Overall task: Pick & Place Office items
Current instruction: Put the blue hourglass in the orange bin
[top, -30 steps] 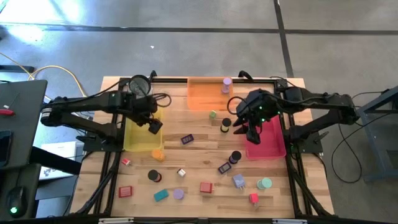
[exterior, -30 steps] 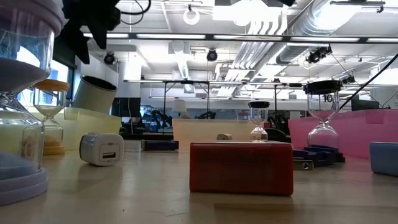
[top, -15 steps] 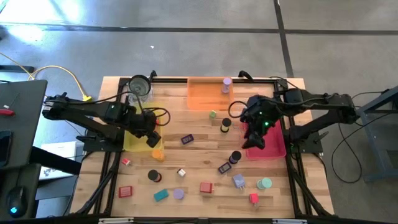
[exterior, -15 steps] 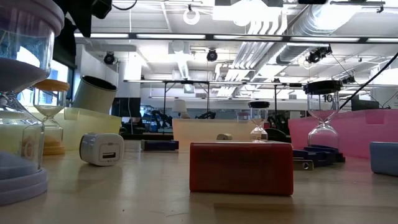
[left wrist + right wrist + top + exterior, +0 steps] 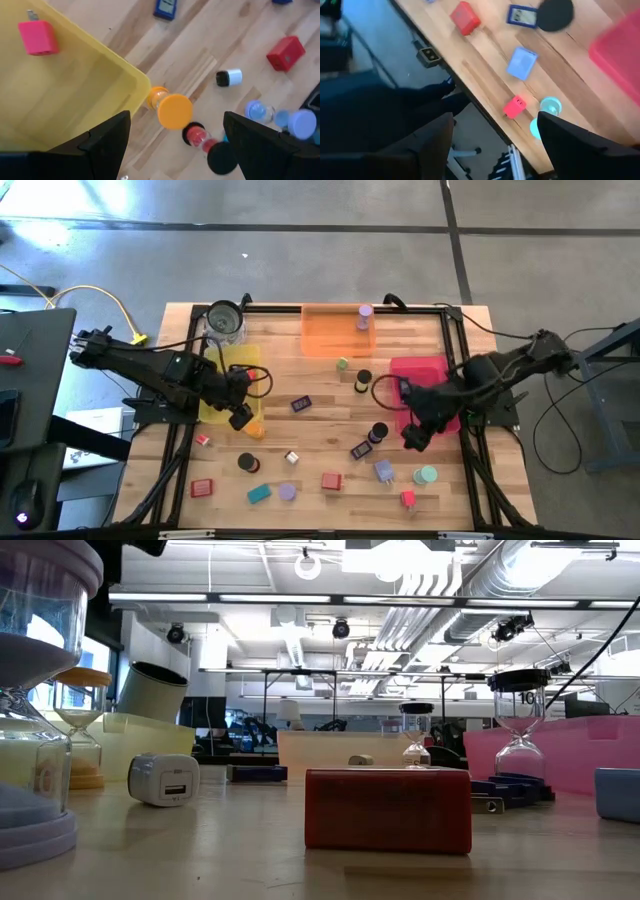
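High view: the office items lie scattered over the front half of the table [image 5: 330, 395], well apart from one another. The left claw [image 5: 240, 416] hangs open and empty at the near corner of the yellow tray [image 5: 210, 402], just above an orange hourglass [image 5: 253, 426]. The right claw [image 5: 412, 438] hangs open and empty off the pink tray [image 5: 445, 418] at its front edge, near a black-capped hourglass [image 5: 378, 432].

Low view: a red block [image 5: 388, 810] lies flat on its broad face, its long axis across the picture. A white charger [image 5: 164, 779] lies on its side with its socket facing the camera. Only the left claw shows here, at the top left edge.

Left wrist view: the left claw's fingers [image 5: 107, 137] stand wide apart with nothing between them. The orange hourglass [image 5: 170, 107] stands upright beside the tray corner, long axis vertical. I judge it light, stiff and smooth, its glass waist fragile, so the grip belongs across the rigid end cap, from above. A pink charger [image 5: 38, 37] lies inside the yellow tray.

Right wrist view: the right claw's fingers [image 5: 435, 137] are spread, empty. A lavender block [image 5: 522, 63] and a small red charger [image 5: 514, 106] lie flat near the table edge; both look light and rigid, best pinched across their short sides.
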Controlling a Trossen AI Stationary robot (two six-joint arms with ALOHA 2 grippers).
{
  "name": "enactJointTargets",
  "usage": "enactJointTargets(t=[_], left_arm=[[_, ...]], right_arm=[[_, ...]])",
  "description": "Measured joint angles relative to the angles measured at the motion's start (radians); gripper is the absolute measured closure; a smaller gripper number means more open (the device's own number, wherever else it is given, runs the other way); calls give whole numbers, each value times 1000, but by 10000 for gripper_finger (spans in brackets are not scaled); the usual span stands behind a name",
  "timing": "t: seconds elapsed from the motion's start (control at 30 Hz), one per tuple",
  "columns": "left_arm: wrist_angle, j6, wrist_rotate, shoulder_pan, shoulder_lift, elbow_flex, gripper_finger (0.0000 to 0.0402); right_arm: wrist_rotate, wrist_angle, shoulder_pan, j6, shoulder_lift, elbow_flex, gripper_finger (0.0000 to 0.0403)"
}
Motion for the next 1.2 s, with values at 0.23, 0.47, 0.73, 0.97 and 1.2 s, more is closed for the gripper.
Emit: enactJointTargets(t=[0.23, 0.47, 0.73, 0.97, 1.2], left_arm=[[46, 0, -3, -73, 0, 0, 90], [112, 16, -3, -127, 0, -1, 90], [180, 18, -3, -196, 0, -1, 90], [208, -6, -19, -255, 0, -1, 90], [218, -28, -92, -316, 0, -1, 90]], right_arm=[[138, -35, 175, 321, 47, 0, 125], [126, -143, 290, 558, 121, 0, 126], [124, -217, 321, 626, 197, 0, 126], [134, -223, 320, 701, 208, -12, 126], [96, -143, 348, 731, 208, -107, 126]])
